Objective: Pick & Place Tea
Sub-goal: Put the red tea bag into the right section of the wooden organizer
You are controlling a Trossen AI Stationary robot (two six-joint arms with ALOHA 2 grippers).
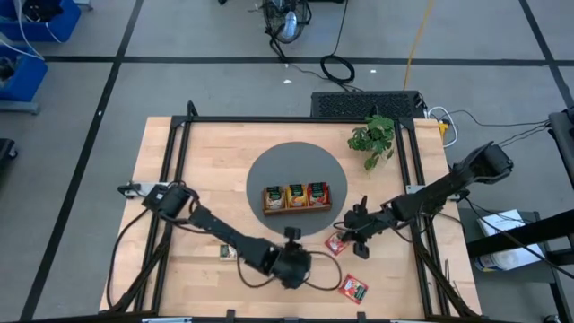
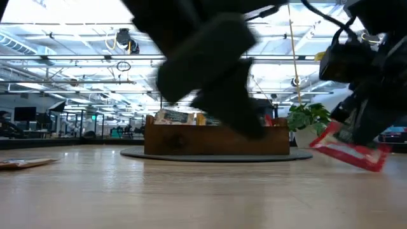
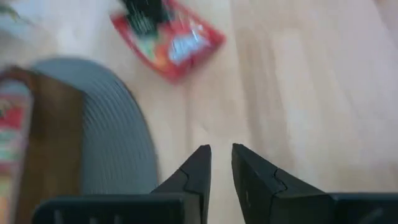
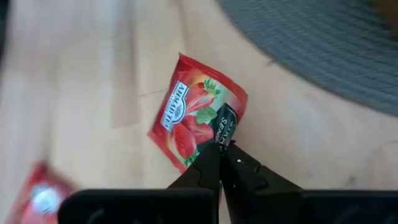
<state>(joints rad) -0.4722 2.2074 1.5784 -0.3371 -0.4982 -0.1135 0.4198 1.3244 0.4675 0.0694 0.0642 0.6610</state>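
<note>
Red sachet (image 4: 198, 119) in right claw (image 4: 222, 149) (pinched at edge), tilted, long axis sloping to table.

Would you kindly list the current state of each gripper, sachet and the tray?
Right gripper: shut on red sachet, one edge lifted off the table.
Left gripper: slightly open, empty.
Second red sachet: flat on table.
Wooden tray: on grey mat, sachets in all three compartments.

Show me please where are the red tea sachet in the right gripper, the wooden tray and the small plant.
red tea sachet (image 4: 198, 118): right wrist view, middle of its printed face.
wooden tray (image 1: 296, 209): high view, its front wall.
small plant (image 1: 374, 140): high view, its leaves.
</note>
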